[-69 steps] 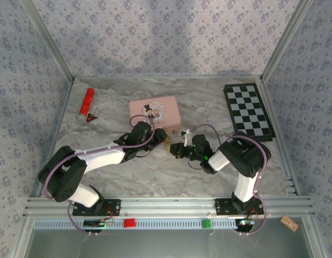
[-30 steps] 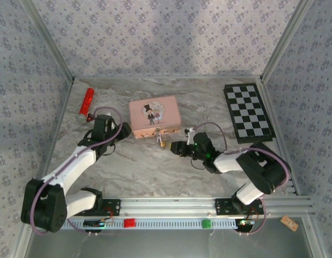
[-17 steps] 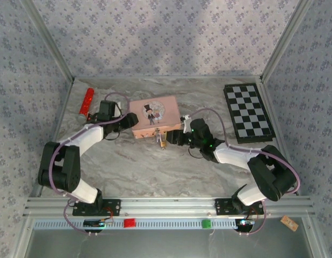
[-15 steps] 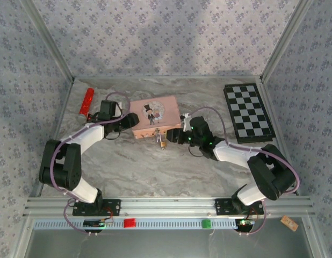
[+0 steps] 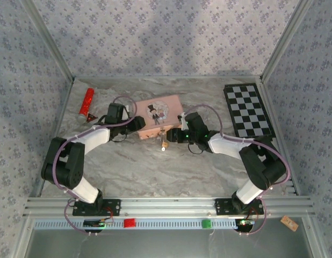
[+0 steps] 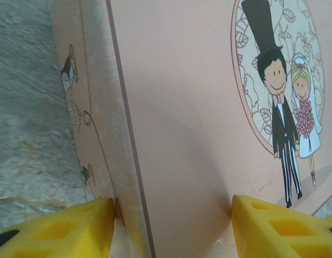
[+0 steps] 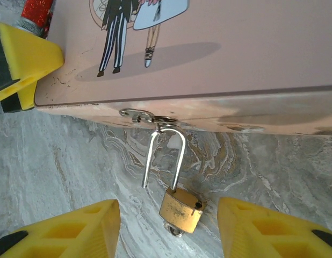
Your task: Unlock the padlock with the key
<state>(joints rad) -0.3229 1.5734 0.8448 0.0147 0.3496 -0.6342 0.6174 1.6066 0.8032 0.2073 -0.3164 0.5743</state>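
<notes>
The left end effector (image 6: 171, 226) pinches the pink box (image 7: 209, 54) at its edge, bracing it. The padlock (image 7: 180, 209) hangs from the box's hasp just above the surface (image 7: 74, 161), framed by the spread right end effector (image 7: 168, 228). 1 shackle leg looks free, so unlocking seems nearly done. The next move likely needs a fine pinch on the lock body.

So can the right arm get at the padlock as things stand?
Probably yes. The padlock hangs free from the pink box hasp, straight ahead of the right gripper and its open fingers, with nothing in between.
</notes>
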